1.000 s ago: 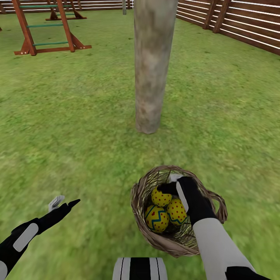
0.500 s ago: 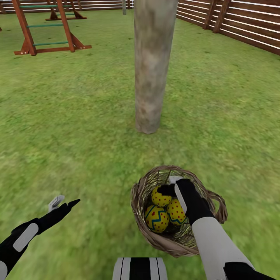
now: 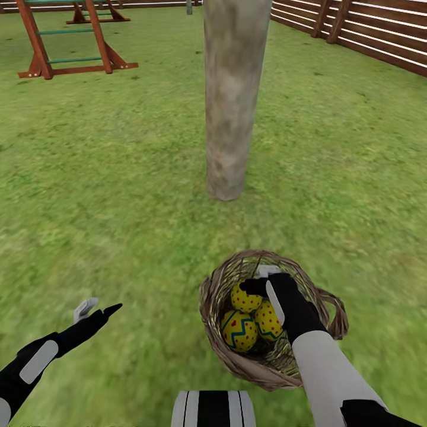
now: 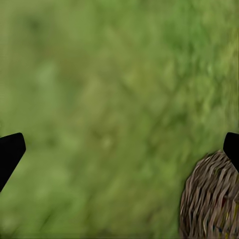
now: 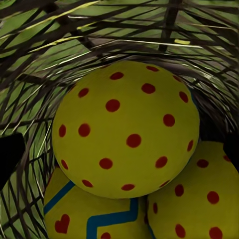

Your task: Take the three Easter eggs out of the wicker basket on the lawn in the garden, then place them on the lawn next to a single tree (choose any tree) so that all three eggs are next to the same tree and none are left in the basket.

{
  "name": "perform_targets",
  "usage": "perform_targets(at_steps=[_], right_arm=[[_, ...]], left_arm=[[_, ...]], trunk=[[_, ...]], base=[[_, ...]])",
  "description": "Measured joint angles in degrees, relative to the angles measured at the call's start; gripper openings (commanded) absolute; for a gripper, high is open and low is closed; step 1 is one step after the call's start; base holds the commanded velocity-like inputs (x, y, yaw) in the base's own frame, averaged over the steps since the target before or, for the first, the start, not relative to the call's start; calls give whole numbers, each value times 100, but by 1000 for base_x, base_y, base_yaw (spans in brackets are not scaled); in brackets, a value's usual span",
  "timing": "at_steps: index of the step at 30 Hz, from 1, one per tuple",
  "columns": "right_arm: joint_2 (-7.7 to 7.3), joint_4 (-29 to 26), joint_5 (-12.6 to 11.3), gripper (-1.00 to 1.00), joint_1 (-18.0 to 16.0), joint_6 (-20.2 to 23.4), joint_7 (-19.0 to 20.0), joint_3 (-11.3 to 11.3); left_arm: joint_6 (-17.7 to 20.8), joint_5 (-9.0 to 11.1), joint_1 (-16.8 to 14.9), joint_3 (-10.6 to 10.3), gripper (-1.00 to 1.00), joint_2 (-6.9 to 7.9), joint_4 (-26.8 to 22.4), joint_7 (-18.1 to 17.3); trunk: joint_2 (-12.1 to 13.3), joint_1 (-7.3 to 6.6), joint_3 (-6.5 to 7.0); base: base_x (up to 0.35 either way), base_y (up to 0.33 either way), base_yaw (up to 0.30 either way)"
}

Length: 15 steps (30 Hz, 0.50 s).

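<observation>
Nothing of the task was finished at this moment: all three Easter eggs [image 3: 252, 314] were inside the wicker basket [image 3: 219, 284], none on the grass. The basket stood on the lawn [image 3: 118, 196] a short way in front of the tree [image 3: 228, 101], whose thick grey-brown trunk rose straight from the grass, with bare lawn between the two. The right end effector [image 3: 256, 279] was lowered into the basket over the topmost egg [image 5: 127, 129], the one on the side toward the trunk; the right wrist view looked squarely onto that egg, with dark fingertips at either edge of the picture and well apart, so the jaws stood open around it and had not closed. The left end effector [image 3: 98, 308] hung open above bare grass well to the left of the basket, holding nothing; its wrist view caught the woven basket side at one corner. Judging from this, the first pick was only being lined up: grasping, lifting and setting down by the trunk remained for every egg. A red wooden climbing frame [image 3: 65, 41] and a slatted fence [image 3: 367, 35] stood far off.
</observation>
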Motion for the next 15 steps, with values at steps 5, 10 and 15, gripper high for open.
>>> perform_targets(at_steps=[5,10,15], right_arm=[[-2,0,6,100,0,-3,0,2],[-3,1,-7,100,0,-30,5,8],[-3,-10,-30,100,0,-46,9,6]], left_arm=[[2,1,0,1,100,0,-3,-1],[2,0,0,-1,100,-3,-3,-1],[2,2,0,0,100,-1,-3,-1]], trunk=[[0,0,-44],[-39,22,-105],[-201,110,-209]], base=[[0,0,0],[0,0,0],[0,0,0]])
